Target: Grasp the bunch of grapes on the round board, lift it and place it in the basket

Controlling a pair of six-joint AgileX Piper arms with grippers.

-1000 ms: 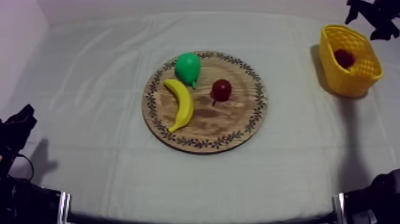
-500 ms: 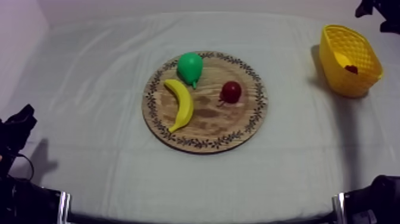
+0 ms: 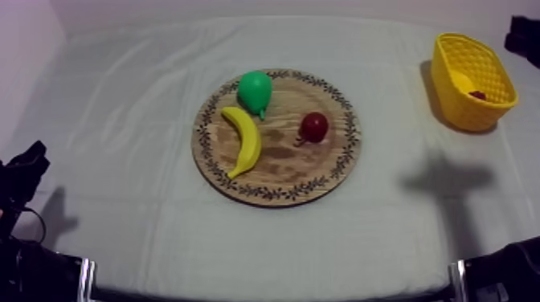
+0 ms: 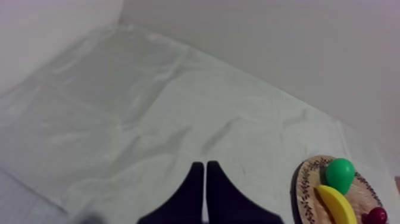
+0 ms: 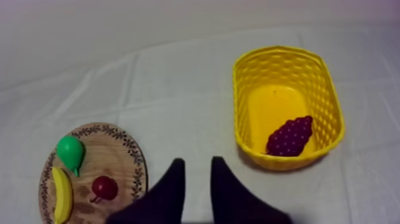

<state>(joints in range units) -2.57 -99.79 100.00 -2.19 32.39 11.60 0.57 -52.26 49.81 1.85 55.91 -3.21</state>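
Left gripper [image 4: 205, 164] clenched on nothing at near left, one wooden board [image 3: 281, 173] bearing one banana [image 3: 245, 140], one pear [image 3: 255, 91], one small red fruit [image 3: 313, 126], one bunch of grapes [image 5: 290, 136] inside one yellow basket [image 5: 280, 59] at far right, right gripper [image 5: 198, 161] fingers closing, empty

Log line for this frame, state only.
task: grapes in basket | right gripper: closing, empty, high over cloth | left gripper: shut, empty | board: banana, pear, small red fruit

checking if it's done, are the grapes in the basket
In: the grapes lie on the floor of the basket, against its wall.
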